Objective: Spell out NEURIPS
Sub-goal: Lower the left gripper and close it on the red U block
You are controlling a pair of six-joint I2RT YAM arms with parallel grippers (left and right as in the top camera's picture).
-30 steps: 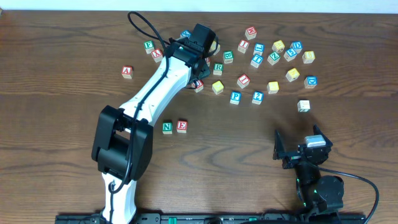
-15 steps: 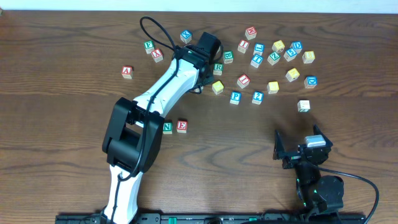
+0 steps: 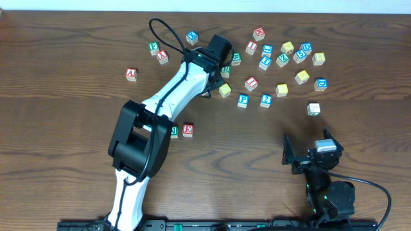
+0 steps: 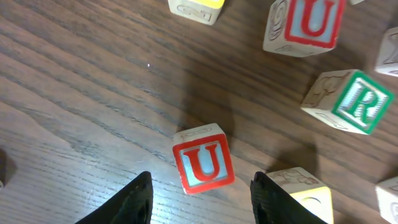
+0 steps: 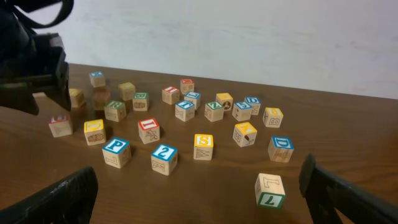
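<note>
**As N and E sit paired near the front, the left pincer lines up on a U**

Where the table [image 3: 64,160] is barest, towards the left, the N cube [image 3: 174,131] and E cube [image 3: 187,129] stand side by side, the N half hidden under the left arm. Further back, the left gripper [image 4: 202,183] hangs at the edge of the scattered cubes. Its fingers are apart, wider than a cube, and hold nothing. Between them and a little ahead lies the red U cube [image 4: 203,158], touched by neither finger.

It is a small wooden cube, so likely light, rigid and not fragile, though its smooth painted faces could slip. The best hold looks to be on two opposite side faces, low down. It sits slightly turned against the fingers, so it may twist as they close.

A yellow cube [image 4: 305,186] lies just beside the right-hand finger and looks the likeliest thing to be bumped. Beyond are a second U cube [image 4: 308,22] and the green R cube [image 4: 354,102], both clear of the grasp.

Further right, apart from one another, are the red I cube [image 3: 251,83], blue P cube [image 3: 243,100] and S cube [image 3: 281,90]. At the far right the right gripper [image 3: 307,154] rests well away from them, spread wide and empty.
</note>
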